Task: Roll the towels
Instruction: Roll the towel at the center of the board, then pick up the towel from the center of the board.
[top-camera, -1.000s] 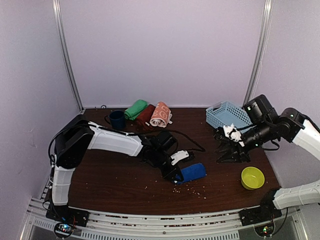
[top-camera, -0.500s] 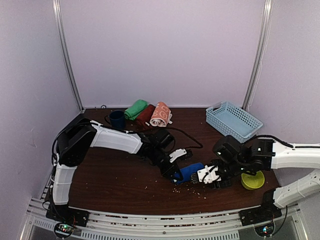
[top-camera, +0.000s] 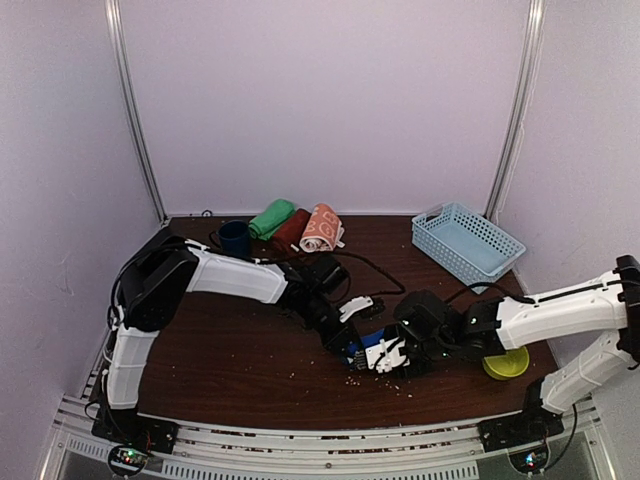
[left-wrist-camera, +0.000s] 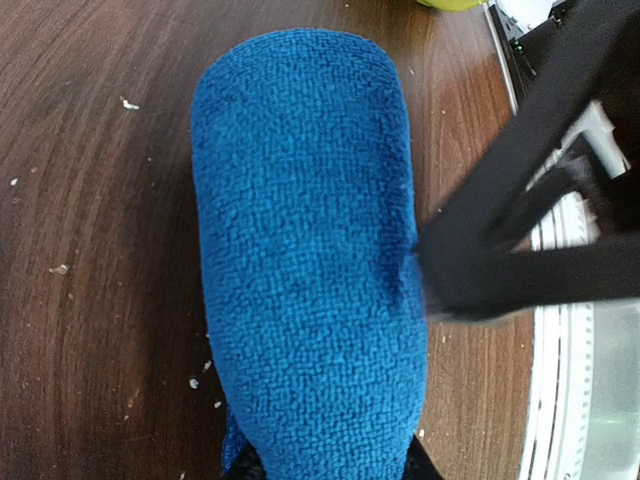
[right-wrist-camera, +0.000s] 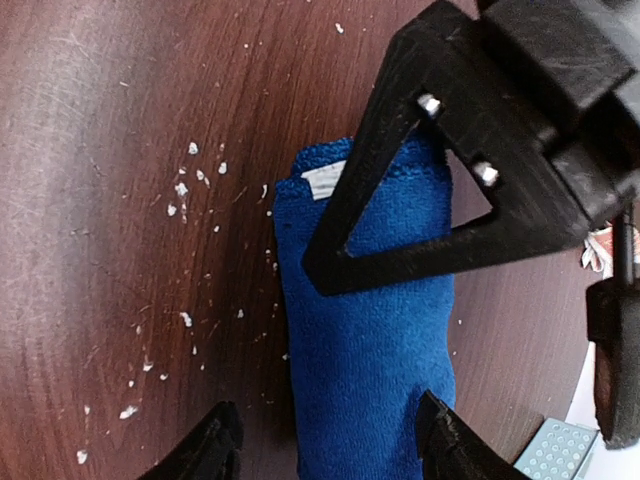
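Three of the four towels look finished: the green towel (top-camera: 271, 218), the dark maroon towel (top-camera: 291, 230) and the orange bunny-print towel (top-camera: 321, 228) lie as tight rolls in a row just to the right of the navy mug (top-camera: 234, 238), the green one nearest it. The royal blue towel (top-camera: 372, 350) lies on the bench (top-camera: 220, 350) well apart from the mug, toward the arms' bases and to its right. It too is already a plump cylinder (the wrist views show no loose flap, only a small white label at one end). The left tool (top-camera: 350, 352) is clamped on the end of the blue roll that faces the mug, its fingers pressed against the cloth on both sides. The right tool (top-camera: 385, 357) hangs over the end farther from the mug with its fingers (right-wrist-camera: 215, 445) apart, straddling the roll without pinching it. By my reading the rolling itself is nearly over. What seems left is to tidy or release this last roll, and perhaps to set it with the others beside the mug. Pale flecks (right-wrist-camera: 185, 320) dot the wood around it.
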